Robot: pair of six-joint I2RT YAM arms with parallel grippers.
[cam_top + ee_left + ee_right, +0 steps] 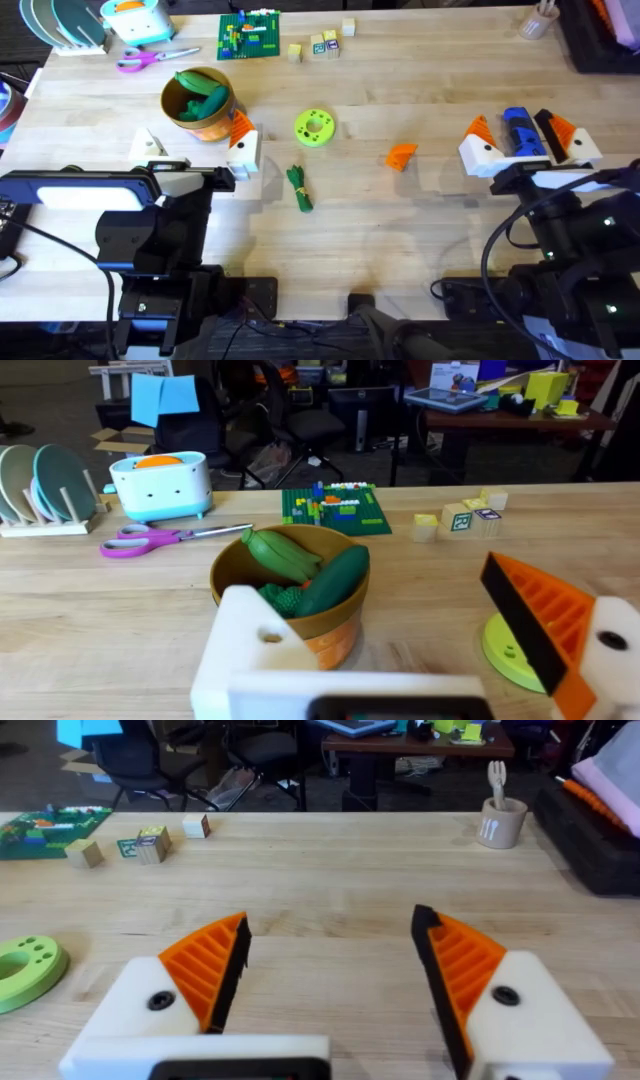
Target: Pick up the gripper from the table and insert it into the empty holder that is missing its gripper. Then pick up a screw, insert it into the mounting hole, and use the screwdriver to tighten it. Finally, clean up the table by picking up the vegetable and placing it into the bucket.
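The small orange gripper (401,155) lies on the table right of centre. My left gripper (196,140) is open; one white mount carries an orange finger (535,615), while the other, the empty holder (250,650), is bare with a hole. The bucket (198,103) (290,575), holding green pod toys, stands just ahead between those jaws. The dark green vegetable (299,186) lies near the middle. My right gripper (330,950) is open over bare wood. In the overhead view the blue screwdriver (520,133) shows between its white mounts. The screw is out of view.
A lime-green disc (315,127) (25,970) sits mid-table. Along the far edge are a green brick plate (250,35), small blocks (322,45), purple scissors (145,58), a teal box (135,20), a plate rack (65,25) and a cup (535,25).
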